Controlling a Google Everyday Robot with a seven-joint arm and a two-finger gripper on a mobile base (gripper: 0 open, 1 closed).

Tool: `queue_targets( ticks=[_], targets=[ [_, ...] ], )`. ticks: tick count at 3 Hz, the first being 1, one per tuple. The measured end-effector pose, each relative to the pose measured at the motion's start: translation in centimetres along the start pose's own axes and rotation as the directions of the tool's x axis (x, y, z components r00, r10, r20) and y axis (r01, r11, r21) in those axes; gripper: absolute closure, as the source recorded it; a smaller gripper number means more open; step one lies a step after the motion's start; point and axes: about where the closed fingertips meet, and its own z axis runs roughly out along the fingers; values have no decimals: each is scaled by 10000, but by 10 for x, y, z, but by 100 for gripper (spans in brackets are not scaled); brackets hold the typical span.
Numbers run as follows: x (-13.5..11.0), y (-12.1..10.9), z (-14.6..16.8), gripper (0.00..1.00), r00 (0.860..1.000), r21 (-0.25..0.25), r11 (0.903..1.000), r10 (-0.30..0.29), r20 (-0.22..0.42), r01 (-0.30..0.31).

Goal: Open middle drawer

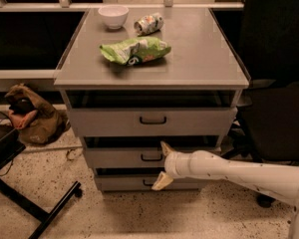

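The grey cabinet (154, 68) has three drawers stacked in its front. The middle drawer (114, 158) has a medium-height grey front with a small dark loop handle (152, 157). My gripper (162, 165) is on the end of the white arm (229, 172), which reaches in from the lower right. It sits just right of the middle drawer's handle and is open. One pale fingertip (165, 148) is at the drawer's upper edge, and the other one lies over the bottom drawer (114, 183). It holds nothing.
The top drawer (109, 122) has its own handle. A white bowl (113, 15), a crushed can (148, 23) and a green chip bag (135, 50) lie on the cabinet top. A brown bag (32, 116) and a black stand leg (35, 208) are at left, a black chair (279, 108) at right.
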Motion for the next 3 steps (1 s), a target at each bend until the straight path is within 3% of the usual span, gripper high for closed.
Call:
queue_targets(
  ticks=[2, 3],
  targets=[
    [11, -32, 36, 0, 9986, 196, 9995, 242, -464, -233],
    [26, -38, 55, 0, 9939, -164, 9976, 649, -894, -666]
  ],
)
